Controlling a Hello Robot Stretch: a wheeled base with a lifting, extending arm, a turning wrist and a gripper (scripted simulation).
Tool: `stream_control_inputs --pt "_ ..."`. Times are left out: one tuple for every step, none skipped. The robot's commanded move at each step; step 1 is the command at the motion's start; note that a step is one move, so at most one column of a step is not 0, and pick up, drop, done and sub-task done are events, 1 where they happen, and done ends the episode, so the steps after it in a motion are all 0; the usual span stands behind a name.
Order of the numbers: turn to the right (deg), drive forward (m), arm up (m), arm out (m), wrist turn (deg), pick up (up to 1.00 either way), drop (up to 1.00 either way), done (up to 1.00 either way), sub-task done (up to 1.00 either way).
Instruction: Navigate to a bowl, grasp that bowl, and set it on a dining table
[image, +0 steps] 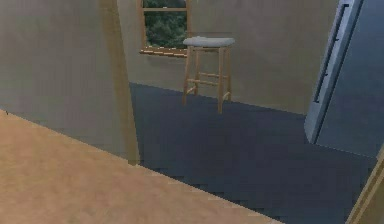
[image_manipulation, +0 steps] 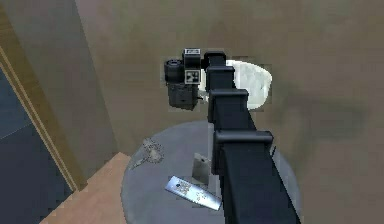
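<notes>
The tool (image_manipulation: 180, 95) stands at the arm's (image_manipulation: 240, 150) far end, above the far rim of a round grey bench (image_manipulation: 143, 183). I cannot tell whether it holds anything. The pale bowl (image_manipulation: 256, 84) sits just to the right of the tool, partly behind the arm. Below the tool on the bench lie a bunch of keys (image_manipulation: 150, 152), a small upright card (image_manipulation: 202, 167) and a flat remote (image_manipulation: 192, 192). Ahead, a wooden door post (image: 121, 80) edges the dark floor, with a stool (image: 208, 68), a window (image: 165, 25) and a grey fridge (image: 345, 75) beyond it.
</notes>
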Motion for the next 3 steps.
stream_control_inputs --pt "0.0 0.0 0.0 0.0 0.0 0.0 1.0 0.0 0.0" --pt "0.0 0.0 0.0 -0.1 0.0 0.0 0.0 0.0 0.0" --pt "0.0 0.0 0.0 0.0 0.0 0.0 0.0 1.0 0.0"
